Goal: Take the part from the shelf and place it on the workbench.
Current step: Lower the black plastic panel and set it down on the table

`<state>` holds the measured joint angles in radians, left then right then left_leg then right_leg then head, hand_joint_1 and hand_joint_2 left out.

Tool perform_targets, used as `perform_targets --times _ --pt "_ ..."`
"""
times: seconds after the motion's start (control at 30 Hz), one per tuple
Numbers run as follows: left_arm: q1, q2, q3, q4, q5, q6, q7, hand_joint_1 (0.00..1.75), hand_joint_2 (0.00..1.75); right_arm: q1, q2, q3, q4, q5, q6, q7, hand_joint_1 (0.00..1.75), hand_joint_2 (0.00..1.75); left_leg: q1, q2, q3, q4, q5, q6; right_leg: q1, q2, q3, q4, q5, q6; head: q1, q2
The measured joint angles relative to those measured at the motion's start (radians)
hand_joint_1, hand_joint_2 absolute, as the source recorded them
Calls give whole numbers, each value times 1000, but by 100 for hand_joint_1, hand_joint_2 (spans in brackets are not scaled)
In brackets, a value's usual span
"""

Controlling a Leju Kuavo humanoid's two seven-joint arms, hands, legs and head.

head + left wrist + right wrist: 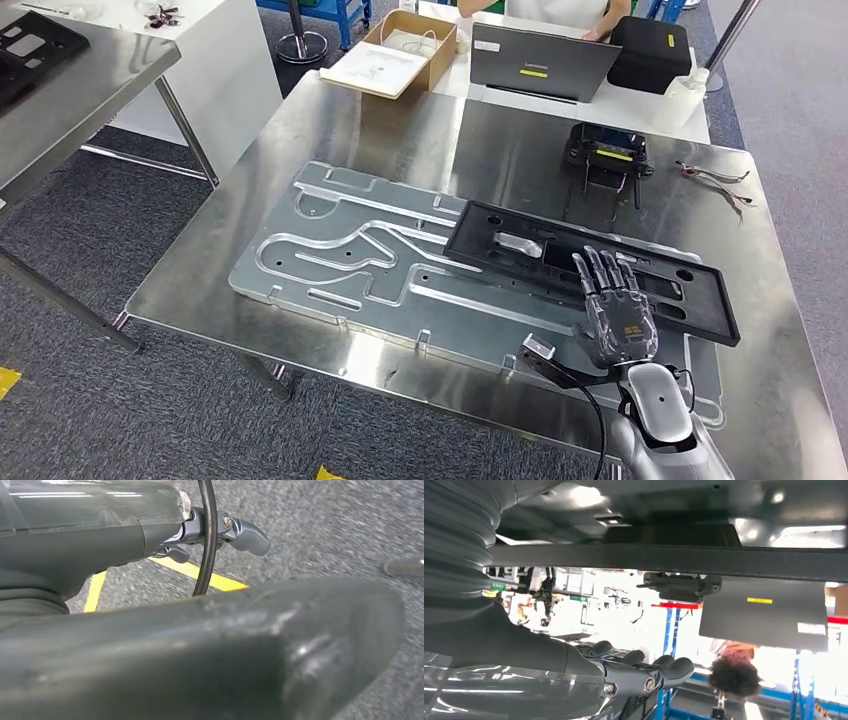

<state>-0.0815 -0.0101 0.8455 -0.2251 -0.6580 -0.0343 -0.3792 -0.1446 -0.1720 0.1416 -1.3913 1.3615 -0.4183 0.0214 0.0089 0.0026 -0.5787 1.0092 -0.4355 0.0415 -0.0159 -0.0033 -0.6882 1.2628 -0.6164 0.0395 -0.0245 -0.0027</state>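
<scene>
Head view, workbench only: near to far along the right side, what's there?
Right robot hand → black part on the aluminium plate → small black fixture.

From the head we are looking steeply down on the workbench (420,150). At the left wrist we are hanging close over grey carpet (325,525). At the right wrist we are sitting low, inverted, facing across the black part (664,560), shared with the head view (600,270).
</scene>
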Motion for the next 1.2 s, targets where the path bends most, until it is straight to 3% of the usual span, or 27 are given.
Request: perform_targets --times 0.03,0.07,0.13,0.2,0.27,0.33,0.37,0.47,0.5,0.53,0.57,0.63,0.7,0.77,0.83,0.87,0.9,0.93,1.0,1.03,1.1,1.13,1.2 --pt "0 0 0 0 0 -1 0 0 0 3 0 -1 -1 0 0 0 0 175 -2 0 -13 2 8 0 0 0 5 23 -1 0 0 0" --pt "0 0 0 0 -1 -2 0 0 0 5 0 -2 -2 0 0 0 0 175 -3 0 -25 4 15 0 1 0 27 13 17 -2 0 0" --pt "0 0 0 0 -1 -2 0 0 0 5 0 -4 -4 0 0 0 0 175 -6 0 -47 10 30 -3 4 0 114 -89 68 -12 0 0" --pt "-1 -1 0 0 -2 -2 0 0 0 2 0 -6 -9 0 0 0 0 175 -9 0 -59 14 44 -11 11 0 201 -218 79 -26 0 0" --pt "-2 -2 0 0 -2 -3 1 0 0 3 0 -7 -13 0 0 -1 0 175 -8 0 -63 11 60 -23 19 -1 229 -274 73 -39 0 0" --pt "-1 -1 1 0 -3 -3 1 0 0 7 0 -8 -13 0 1 -1 0 175 -7 -2 -68 10 65 -36 15 -4 220 -285 93 -51 0 0" --pt "0 -1 1 1 -4 -3 1 0 0 9 0 -8 -13 0 2 -1 0 175 -7 -3 -75 24 44 -41 11 -5 211 -289 106 -58 0 0" --pt "0 -1 1 2 -4 -3 1 0 0 9 1 -7 -12 0 1 -1 0 175 0 -5 -113 169 -98 -55 7 -8 171 -291 143 -70 0 0" --pt "0 -1 1 2 -4 -3 2 0 0 9 1 -7 -12 0 1 -1 0 175 3 -5 -122 230 -128 -60 7 -8 155 -289 154 -69 0 0" --pt "-1 -1 1 2 -4 -3 2 0 0 9 1 -7 -12 0 1 -1 0 175 6 -4 -120 273 -134 -65 7 -9 139 -286 164 -68 0 0" --pt "-1 -1 1 2 -4 -3 2 0 0 9 1 -8 -12 0 1 -1 0 175 9 -4 -105 287 -116 -68 6 -9 123 -282 174 -65 0 0" --pt "-1 0 1 2 -5 -3 2 0 0 8 1 -8 -13 0 1 -1 0 175 15 -4 -29 213 -62 -72 4 -10 92 -268 189 -57 0 0" --pt "-5 0 1 2 -5 -3 2 0 0 10 1 -9 -13 0 2 -1 0 175 15 -7 71 76 -67 -70 4 -9 69 -252 200 -46 0 0" --pt "-8 -1 1 2 -5 -3 2 0 0 15 1 -9 -13 0 3 -2 0 175 9 -10 109 4 -93 -58 6 -10 60 -244 214 -33 0 0" --pt "-8 -1 1 3 -5 -3 2 0 0 19 1 -10 -12 0 2 -3 0 175 7 -9 92 -2 -80 -37 3 -7 52 -244 225 -19 0 0" --pt "-8 -1 1 3 -5 -3 2 0 0 22 1 -10 -11 0 2 -3 0 175 6 -6 81 -3 -69 -26 0 -5 43 -235 211 -13 0 0" --pt "-8 -1 1 3 -5 -3 2 0 0 26 0 -10 -11 1 2 -4 0 175 6 -4 68 -5 -55 -15 -2 -3 31 -212 176 -8 0 0" --pt "-9 -1 1 3 -6 -3 3 0 0 29 0 -10 -10 1 2 -5 0 175 6 -2 53 -6 -41 -8 -3 -1 16 -168 123 -6 0 0" --pt "-9 -1 1 3 -7 -3 3 0 0 32 1 -10 -8 2 2 -6 0 175 1 -2 19 -5 -15 -1 -3 0 -9 -48 27 -3 0 0" --pt "-8 -1 1 3 -9 -3 4 0 0 33 1 -10 -6 2 2 -6 0 175 -1 -1 0 -3 -3 0 -3 0 -12 3 12 -3 0 0" --pt "-8 -2 1 3 -11 -3 6 0 0 35 1 -10 -3 3 2 -6 0 175 -5 -1 -33 2 19 -1 -1 0 20 23 52 -7 0 0" --pt "-8 -2 1 3 -12 -3 7 0 0 35 1 -10 -2 3 2 -6 0 175 -7 -1 -48 5 29 -3 1 0 61 -18 82 -12 0 0" --pt "-9 -5 1 3 -12 -3 7 0 0 33 1 -10 -2 4 2 -7 0 175 -10 -2 -69 11 47 -9 8 0 172 -165 90 -27 0 0"
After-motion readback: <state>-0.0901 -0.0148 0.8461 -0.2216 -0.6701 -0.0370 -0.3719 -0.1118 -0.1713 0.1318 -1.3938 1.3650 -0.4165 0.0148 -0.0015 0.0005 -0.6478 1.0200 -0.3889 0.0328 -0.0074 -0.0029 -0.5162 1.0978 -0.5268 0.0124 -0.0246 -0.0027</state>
